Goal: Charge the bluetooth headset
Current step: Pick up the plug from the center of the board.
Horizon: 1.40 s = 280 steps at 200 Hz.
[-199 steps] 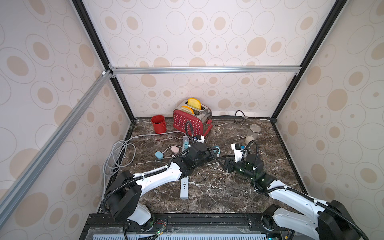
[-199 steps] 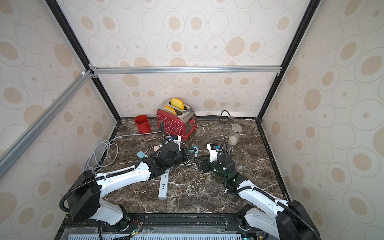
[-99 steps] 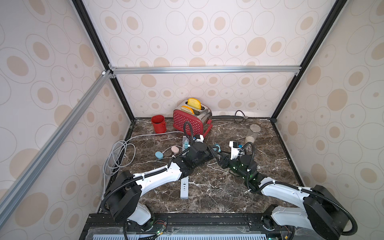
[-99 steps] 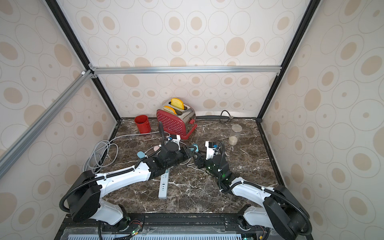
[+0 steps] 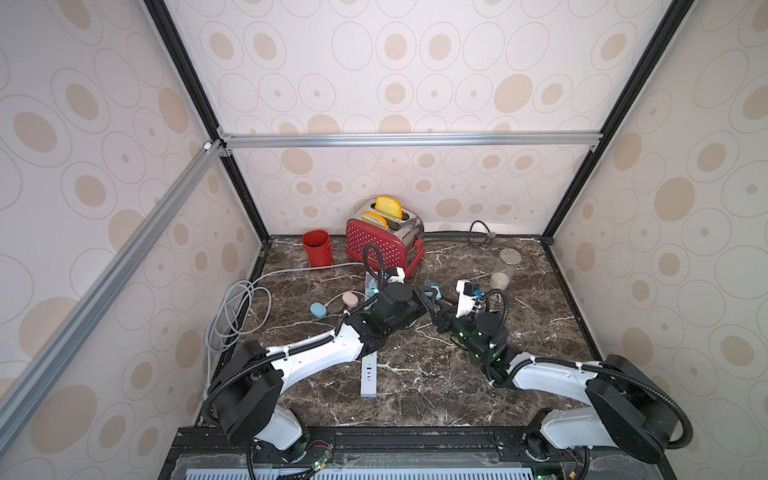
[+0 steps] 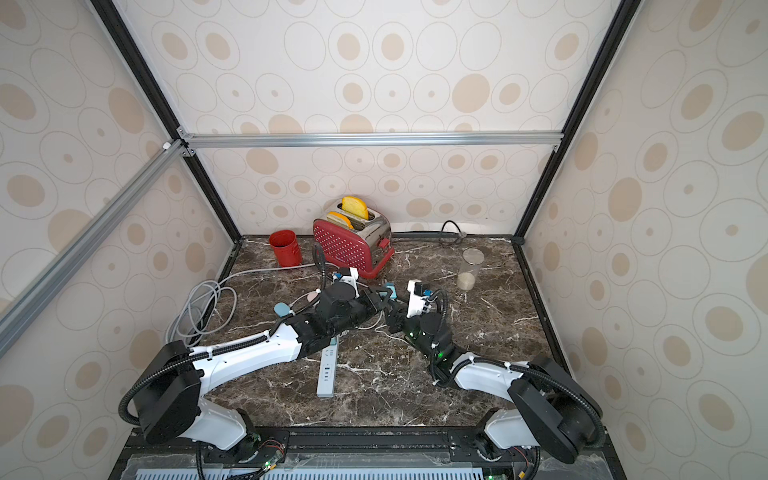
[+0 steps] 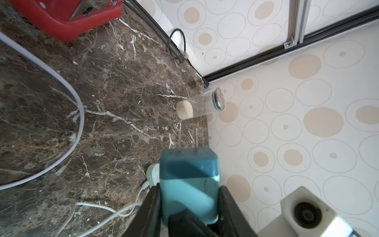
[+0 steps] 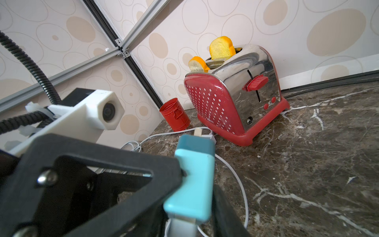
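In left wrist view only: charger prongs (image 7: pixel 196 140), left end effector (image 7: pixel 189 186) pinching charger (image 7: pixel 188 174); right end effector (image 5: pixel 439 314) unclear

Red toaster (image 8: pixel 231 98) on marble worktop (image 8: pixel 317 164), two bread slices (image 8: pixel 221 48) sticking up. Red cup (image 8: pixel 174 115) just beside toaster. Teal charger (image 8: pixel 192 176) nearer me than toaster, my left end effector (image 8: pixel 184 172) touching it. White cable (image 8: pixel 235 178) runs toward toaster. White camera housing (image 8: pixel 102 112) on toaster's cup side.

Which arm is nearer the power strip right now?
Left. The left arm crosses right over the power strip, hiding its middle; left hand grips the blue charger. The right arm reaches in from the other side, its hand meeting the left one at the charger.
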Tool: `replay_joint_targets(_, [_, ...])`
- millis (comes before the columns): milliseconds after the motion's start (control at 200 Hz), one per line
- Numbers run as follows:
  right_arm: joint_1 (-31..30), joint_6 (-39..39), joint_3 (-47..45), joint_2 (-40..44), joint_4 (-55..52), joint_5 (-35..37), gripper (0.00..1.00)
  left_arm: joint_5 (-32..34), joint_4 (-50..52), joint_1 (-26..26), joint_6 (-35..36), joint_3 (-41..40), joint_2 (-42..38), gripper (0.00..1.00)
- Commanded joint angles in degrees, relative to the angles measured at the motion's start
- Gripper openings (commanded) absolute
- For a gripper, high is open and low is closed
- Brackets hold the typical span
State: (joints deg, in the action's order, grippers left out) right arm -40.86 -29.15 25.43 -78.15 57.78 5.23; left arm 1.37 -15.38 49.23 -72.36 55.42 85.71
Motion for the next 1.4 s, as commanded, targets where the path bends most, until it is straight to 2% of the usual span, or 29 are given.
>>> replay_joint_targets(0, [-0.5,1.2,0.4,-2.8,10.1,2.6,0.38,0.4,-0.5,0.0,-1.6,0.6,-1.1,0.05])
replay_joint_targets(145, [-0.7,1.6,1.4,-6.1,14.6,2.4,0.3,0.4,0.4,0.0,-2.2,1.1,-1.3,0.05])
replay_joint_targets(235, [-0.8,2.4,1.7,-6.7,15.3,2.2,0.2,1.3,0.5,-0.1,-2.4,0.5,-2.0,0.08])
replay_joint_targets(356, [-0.8,3.4,1.4,-5.7,13.2,1.2,0.06,2.3,0.8,-2.6,-1.4,-1.5,-5.0,0.24])
replay_joint_targets(401, [-0.8,4.1,1.6,-4.8,10.6,0.3,0.02,2.8,1.0,-4.1,0.0,-2.5,-6.9,0.34])
replay_joint_targets(491, [-0.8,5.3,2.3,-2.5,3.1,-1.2,0.0,2.4,4.3,-7.6,4.2,-3.1,-10.7,0.53])
replay_joint_targets(666, [-0.1,10.8,6.0,2.4,-13.5,-3.3,0.0,-0.7,14.6,-14.4,14.4,-4.2,-19.6,0.66])
replay_joint_targets(796, [1.1,18.2,13.9,3.4,-32.0,-9.5,0.0,-1.7,25.5,-19.0,26.2,-3.9,-26.2,0.7])
replay_joint_targets(936, [3.1,26.4,23.4,0.7,-48.9,-17.2,0.0,-3.1,34.5,-22.2,38.1,-4.6,-28.8,0.71])
replay_joint_targets(1057, [4.2,31.1,33.6,-4.3,-63.3,-21.1,0.0,-1.4,38.2,-23.1,42.4,-6.9,-29.2,0.72])
replay_joint_targets(1152, [4.4,29.2,42.3,-9.5,-73.9,-21.7,0.0,-0.5,38.8,-23.4,44.2,-9.1,-28.9,0.72])
replay_joint_targets(1267, [4.4,22.0,52.5,-16.2,-83.9,-24.0,0.0,-0.4,38.4,-24.5,44.7,-11.4,-28.3,0.72])
replay_joint_targets(1397, [4.1,13.8,65.9,-24.5,-95.5,-25.9,0.01,-4.3,35.2,-28.4,42.8,-15.0,-28.0,0.71])
